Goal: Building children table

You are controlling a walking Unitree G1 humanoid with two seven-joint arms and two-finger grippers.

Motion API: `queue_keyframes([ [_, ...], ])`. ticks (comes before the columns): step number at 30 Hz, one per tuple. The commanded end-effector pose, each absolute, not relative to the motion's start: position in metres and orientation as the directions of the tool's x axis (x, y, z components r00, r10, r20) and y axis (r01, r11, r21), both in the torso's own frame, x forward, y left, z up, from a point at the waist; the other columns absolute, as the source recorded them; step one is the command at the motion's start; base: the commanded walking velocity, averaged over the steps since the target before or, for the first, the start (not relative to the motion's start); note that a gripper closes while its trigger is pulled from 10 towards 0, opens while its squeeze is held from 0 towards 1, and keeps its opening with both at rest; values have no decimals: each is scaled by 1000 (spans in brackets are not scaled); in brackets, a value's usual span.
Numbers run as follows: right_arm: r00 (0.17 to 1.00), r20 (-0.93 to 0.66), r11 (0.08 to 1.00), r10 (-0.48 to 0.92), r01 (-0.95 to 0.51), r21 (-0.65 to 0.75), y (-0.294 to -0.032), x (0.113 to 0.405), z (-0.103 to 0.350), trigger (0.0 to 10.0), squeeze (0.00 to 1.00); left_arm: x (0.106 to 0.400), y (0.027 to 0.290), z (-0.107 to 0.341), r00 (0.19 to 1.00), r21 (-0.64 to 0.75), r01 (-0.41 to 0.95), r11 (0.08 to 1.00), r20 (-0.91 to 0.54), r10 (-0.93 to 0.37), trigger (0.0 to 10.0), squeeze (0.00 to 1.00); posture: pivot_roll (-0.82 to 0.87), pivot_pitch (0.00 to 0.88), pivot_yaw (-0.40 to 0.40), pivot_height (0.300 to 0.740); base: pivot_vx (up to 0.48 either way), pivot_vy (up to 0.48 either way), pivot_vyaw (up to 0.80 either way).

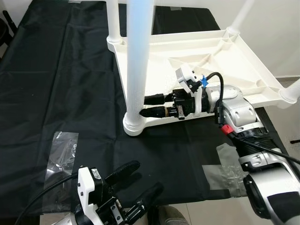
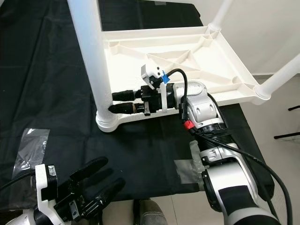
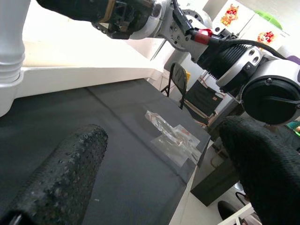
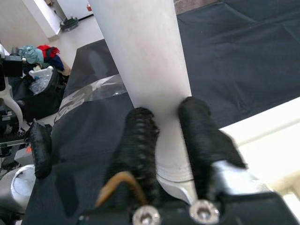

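Note:
A white plastic children's table (image 1: 234, 65) lies upside down on a black cloth (image 1: 56, 84), with its legs pointing up. The nearest leg (image 1: 139, 61) stands in the front left corner socket. My right gripper (image 1: 144, 106) reaches in from the right at the base of that leg. Its two fingers are slightly apart, with the tips against the leg's side (image 4: 154, 70), not around it. My left gripper (image 1: 147, 176) hovers open over the cloth near the front edge, holding nothing. The left wrist view looks between its fingers (image 3: 61, 173) toward the right arm.
Other legs stand at the back left (image 1: 114, 18), back right (image 1: 241, 16) and right corner (image 1: 293, 89). Clear plastic bags lie on the cloth at front left (image 1: 61, 154) and front right (image 1: 225, 168). The cloth runs on beneath my left gripper's fingers.

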State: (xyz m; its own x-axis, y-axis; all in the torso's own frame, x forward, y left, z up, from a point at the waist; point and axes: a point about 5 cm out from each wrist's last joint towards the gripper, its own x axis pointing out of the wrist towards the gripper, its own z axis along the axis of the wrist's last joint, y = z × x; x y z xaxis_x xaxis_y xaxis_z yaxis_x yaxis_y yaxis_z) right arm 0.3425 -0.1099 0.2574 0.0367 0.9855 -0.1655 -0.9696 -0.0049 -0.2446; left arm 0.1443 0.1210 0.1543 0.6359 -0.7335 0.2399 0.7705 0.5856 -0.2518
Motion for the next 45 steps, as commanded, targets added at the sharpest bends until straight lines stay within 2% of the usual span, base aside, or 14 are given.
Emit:
queue_keyframes([
  [1,-3,-176,-47,984,-967,-249,-104,340,254,0,0,142,120,152,632,-274,771,574,223,-742,10000,0,55,287,-142,740,0,0,0],
  [2,-5,-175,-49,985,-967,-250,-103,340,254,0,0,142,120,151,631,-274,772,573,223,-743,10000,0,55,285,-141,740,0,0,0],
  [3,6,-152,-34,988,-965,-260,-102,341,252,4000,0,144,120,149,631,-274,772,573,219,-744,10000,0,59,264,-143,740,0,0,0],
  [4,6,-152,-34,988,-965,-260,-102,341,252,4000,0,144,120,149,631,-274,772,573,219,-744,10000,0,59,264,-143,740,0,0,0],
  [5,10,-142,-28,990,-966,-259,-102,340,251,10000,0,145,120,148,631,-274,772,574,218,-744,10000,0,59,262,-143,740,0,0,0],
  [9,46,-137,10,989,-966,-258,-103,340,245,10000,0,148,120,145,634,-274,770,577,215,-743,10000,0,59,241,-143,740,0,0,0],
  [10,35,-132,1,991,-969,-247,-104,336,243,10000,1000,149,120,143,636,-274,768,579,213,-742,10000,0,60,223,-143,740,0,0,0],
  [16,13,-105,-12,994,-974,-227,-107,323,240,10000,1000,153,122,138,649,-270,757,595,203,-733,10000,0,54,185,-136,740,0,0,0],
  [19,143,19,144,990,-970,-194,-115,309,234,10000,1000,162,130,132,711,-266,701,662,180,-680,10000,0,44,144,-132,740,0,0,0],
  [22,199,52,205,979,-962,-178,-119,306,231,10000,1000,166,135,130,742,-269,668,693,176,-647,10000,0,29,120,-126,740,0,0,0],
  [28,464,32,465,885,-879,-110,-134,286,195,10000,1000,187,167,118,925,-251,372,894,23,-378,10000,0,-7,79,-105,740,0,0,0],
  [31,485,-6,484,874,-872,-78,-128,274,181,10000,1000,193,175,119,951,-260,303,917,15,-310,10000,0,-12,71,-100,740,0,0,0],
  [32,497,-18,495,868,-867,-58,-124,269,175,10000,0,195,175,120,953,-256,298,920,20,-303,10000,0,-17,61,-92,740,0,0,0],
  [45,583,-15,582,812,-812,-43,-104,262,165,10000,0,206,164,116,964,-266,259,929,10,-266,10000,0,-17,31,-79,740,0,-393,0],
])
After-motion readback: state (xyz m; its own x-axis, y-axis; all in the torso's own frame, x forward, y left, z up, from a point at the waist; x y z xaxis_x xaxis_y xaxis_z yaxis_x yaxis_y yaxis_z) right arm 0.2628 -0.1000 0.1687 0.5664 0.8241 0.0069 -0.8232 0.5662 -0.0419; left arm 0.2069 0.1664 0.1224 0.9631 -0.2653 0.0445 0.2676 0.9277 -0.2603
